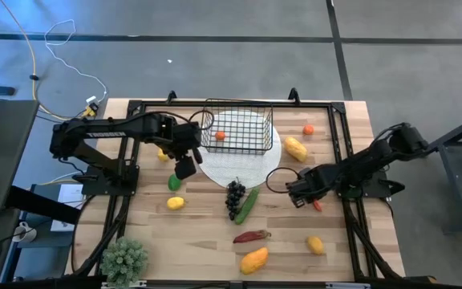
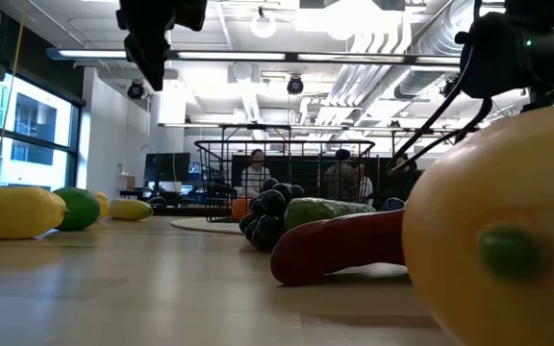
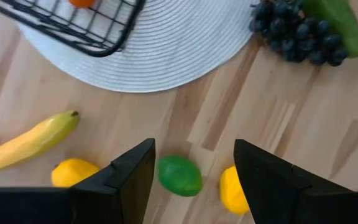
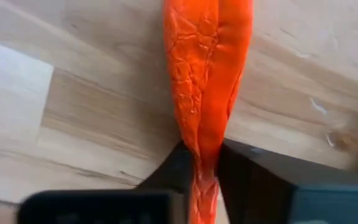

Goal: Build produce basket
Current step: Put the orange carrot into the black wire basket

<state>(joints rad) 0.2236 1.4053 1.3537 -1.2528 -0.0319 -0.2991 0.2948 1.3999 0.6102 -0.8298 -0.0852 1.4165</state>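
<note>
Nearest the low camera sits a mango point(image 2: 508, 221), big and yellow-orange, with a dark red chilli point(image 2: 339, 245) just behind it. Going left to right across the table: the left gripper point(image 3: 191, 165) hangs with open jaws above a lime point(image 3: 179, 175), lemons on either side and a banana point(image 3: 27, 140) nearby. At the far middle the basket point(image 1: 239, 128) rests on a white plate point(image 1: 243, 164), one tomato point(image 1: 220, 136) inside. Grapes point(image 1: 235, 197) and a cucumber point(image 1: 248, 204) lie just nearer. The right gripper point(image 4: 207, 168) pinches a thin orange-red chilli point(image 4: 207, 74) against the wood.
</note>
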